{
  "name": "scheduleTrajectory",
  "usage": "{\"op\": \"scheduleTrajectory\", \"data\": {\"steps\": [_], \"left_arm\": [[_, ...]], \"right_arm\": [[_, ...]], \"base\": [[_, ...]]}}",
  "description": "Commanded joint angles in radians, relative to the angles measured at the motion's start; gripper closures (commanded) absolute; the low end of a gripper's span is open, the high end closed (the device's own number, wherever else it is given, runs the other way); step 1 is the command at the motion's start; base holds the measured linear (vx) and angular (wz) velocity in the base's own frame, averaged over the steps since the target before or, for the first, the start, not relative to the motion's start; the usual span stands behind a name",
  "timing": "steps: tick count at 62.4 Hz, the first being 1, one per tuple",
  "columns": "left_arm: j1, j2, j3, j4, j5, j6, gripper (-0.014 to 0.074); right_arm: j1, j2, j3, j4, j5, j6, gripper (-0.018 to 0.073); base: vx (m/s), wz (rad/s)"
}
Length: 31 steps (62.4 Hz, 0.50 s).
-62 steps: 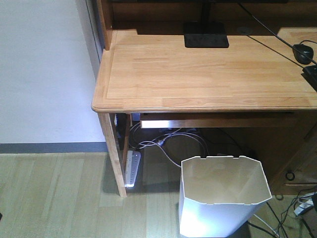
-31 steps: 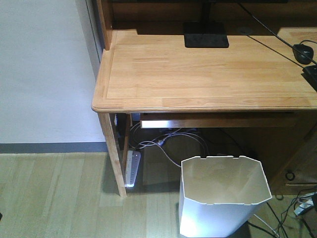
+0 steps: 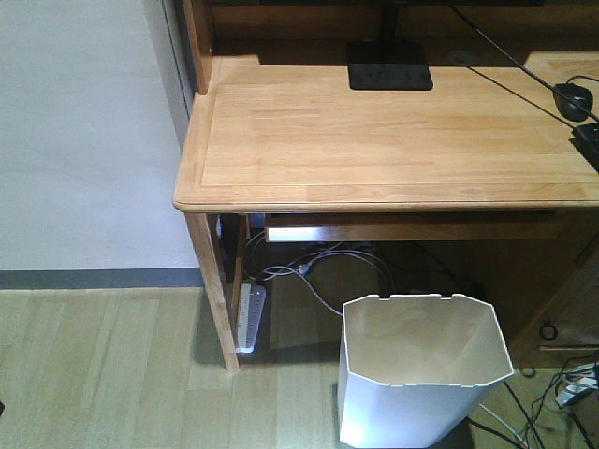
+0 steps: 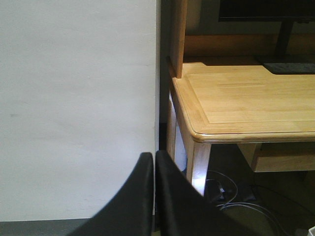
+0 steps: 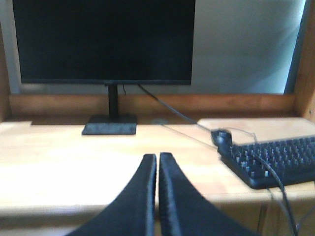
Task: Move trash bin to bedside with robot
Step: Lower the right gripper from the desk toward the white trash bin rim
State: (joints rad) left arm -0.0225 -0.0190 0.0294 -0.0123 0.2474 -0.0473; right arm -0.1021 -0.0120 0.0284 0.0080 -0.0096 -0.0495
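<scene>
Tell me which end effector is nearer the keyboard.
Right. The right end effector looks across the desk with the keyboard to its right; the left end effector sits by the desk's left corner, keyboard out of view.

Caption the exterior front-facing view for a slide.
White trash bin stands upright and empty on the floor in front of the wooden desk.

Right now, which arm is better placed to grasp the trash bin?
Probably the right: the trash bin stands right of centre, the right gripper faces the keyboard side, the left gripper faces the left corner of the desk.
</scene>
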Motion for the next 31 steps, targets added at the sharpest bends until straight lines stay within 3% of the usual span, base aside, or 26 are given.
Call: {"op": "scheduleTrajectory", "data": {"steps": [1,13,23,31], "left_arm": [[-0.006,-0.010,0.029,-0.004,-0.073,-0.009,0.0602],[-0.006,-0.010,0.029,-0.004,-0.073,-0.009,0.0602],[-0.006,-0.010,0.029,-0.004,-0.073,-0.009,0.0602],[-0.006,-0.010,0.029,-0.004,-0.073,-0.009,0.0602]], "right_arm": [[-0.002,-0.012,0.008,-0.008,-0.187,-0.027,0.0570],[-0.002,0.051,-0.132,-0.008,-0.106,-0.026,0.0570],[-0.002,0.245,-0.288,-0.008,-0.016,-0.022,0.0570],[-0.002,0.396,-0.406,0.045,0.098,-0.012,0.0570]], "base": [[0.00,0.00],[0.00,0.00],[0.00,0.00],[0.00,0.00]]}}
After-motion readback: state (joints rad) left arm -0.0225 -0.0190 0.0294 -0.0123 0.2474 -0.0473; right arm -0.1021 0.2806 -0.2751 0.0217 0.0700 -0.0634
